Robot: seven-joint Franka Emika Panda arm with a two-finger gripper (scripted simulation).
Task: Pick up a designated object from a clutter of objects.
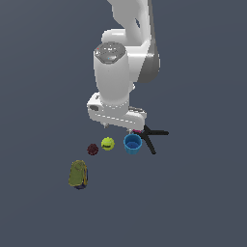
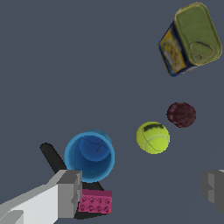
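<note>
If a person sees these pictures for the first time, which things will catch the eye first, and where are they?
The big white arm ending in its end effector dominates the exterior view, hanging open above a row of small items on the dark floor. Below it lie the bright yellow-green tennis ball, a dark red ball on its exterior-view left and a blue cup on its right. Apart from them lies an olive-yellow can, nearer the camera.

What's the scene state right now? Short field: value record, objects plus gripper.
target: tennis ball, yellow-green, on the floor, untouched
neighbours: dark red ball on the exterior view's left of it, blue cup on its right, both apart from it
cup: upright, open, nothing seen inside
other items: black clamp beside the cup; pink studded block; olive-lidded can standing upright
gripper: open, above the clutter, holding nothing
</note>
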